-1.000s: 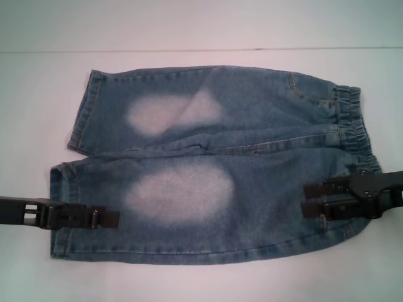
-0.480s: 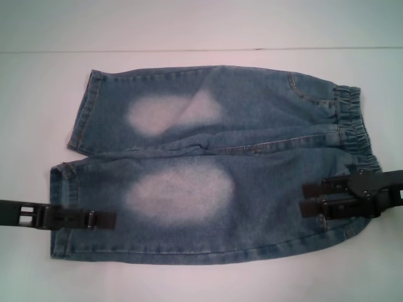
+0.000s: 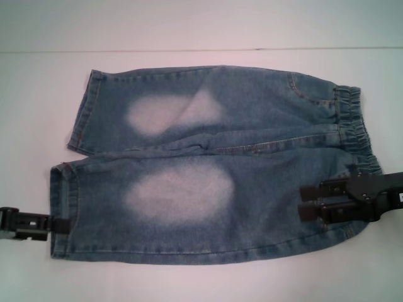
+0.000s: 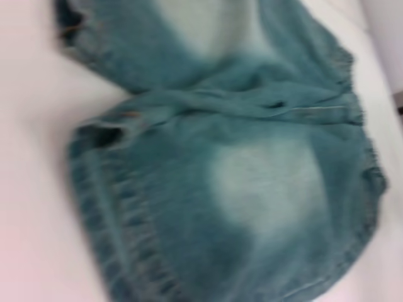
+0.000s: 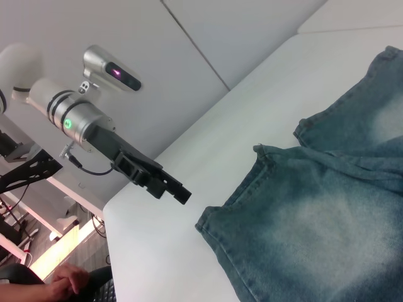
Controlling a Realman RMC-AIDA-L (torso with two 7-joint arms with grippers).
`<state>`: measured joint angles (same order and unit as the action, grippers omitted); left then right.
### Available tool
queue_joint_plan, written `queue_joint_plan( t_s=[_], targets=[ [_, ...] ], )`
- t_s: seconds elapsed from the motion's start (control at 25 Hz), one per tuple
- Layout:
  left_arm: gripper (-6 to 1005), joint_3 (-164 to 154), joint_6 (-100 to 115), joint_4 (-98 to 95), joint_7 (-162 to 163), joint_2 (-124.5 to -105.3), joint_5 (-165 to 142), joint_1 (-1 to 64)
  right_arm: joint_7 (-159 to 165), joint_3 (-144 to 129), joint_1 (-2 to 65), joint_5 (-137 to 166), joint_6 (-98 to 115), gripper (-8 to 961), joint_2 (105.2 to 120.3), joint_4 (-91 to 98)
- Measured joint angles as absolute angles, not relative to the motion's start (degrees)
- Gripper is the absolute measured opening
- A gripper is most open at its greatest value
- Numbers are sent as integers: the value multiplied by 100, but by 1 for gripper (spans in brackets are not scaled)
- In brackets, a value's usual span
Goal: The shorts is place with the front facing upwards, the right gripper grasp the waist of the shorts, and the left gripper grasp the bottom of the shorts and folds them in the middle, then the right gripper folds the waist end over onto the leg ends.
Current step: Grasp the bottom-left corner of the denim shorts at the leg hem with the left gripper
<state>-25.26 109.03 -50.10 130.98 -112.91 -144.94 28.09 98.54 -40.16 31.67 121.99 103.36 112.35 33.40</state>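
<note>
- The left gripper, a black two-fingered clamp on a silver wrist with a green ring, sits by the table's near-left part, its tip at the hem of the nearer leg; whether its jaws are apart or together I cannot tell.
- The right gripper, a black parallel clamp, hangs over the near-right part of the garment just inside the waist, jaws apart and holding nothing.
- The small blue denim shorts with two pale faded ovals lie flat on the white table, taking up most of its middle.
- The leg hems point to the table's left edge, and the gathered elastic waistband to its right edge.
- Judging by looks, the denim is soft, light and limp, so it should sag and drag. The doubled hem and the thick waistband look like the firmest places to pinch.
</note>
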Motion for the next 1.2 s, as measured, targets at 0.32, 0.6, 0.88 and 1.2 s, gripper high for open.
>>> queue_joint_plan(
  t_s=[0.32, 0.6, 0.88, 1.2],
  targets=[
    [840, -2602, 10530, -4895, 13267, -11289, -15011, 2934, 9819, -4016, 3207, 12199, 10316, 663, 11234, 3340],
    [841, -2798, 10224, -4669, 13245, -11311, -15117, 2979, 9817, -4017, 3221, 12199, 10329, 658, 11232, 3340],
    [840, -2945, 10098, -4581, 13210, -11386, -15142, 3004, 9817, -4016, 3226, 12199, 10336, 654, 11238, 3340],
    [830, -3005, 10067, -4588, 13176, -11482, -15136, 3086, 9817, -4006, 3219, 12183, 10341, 649, 11250, 3340]
  ],
)
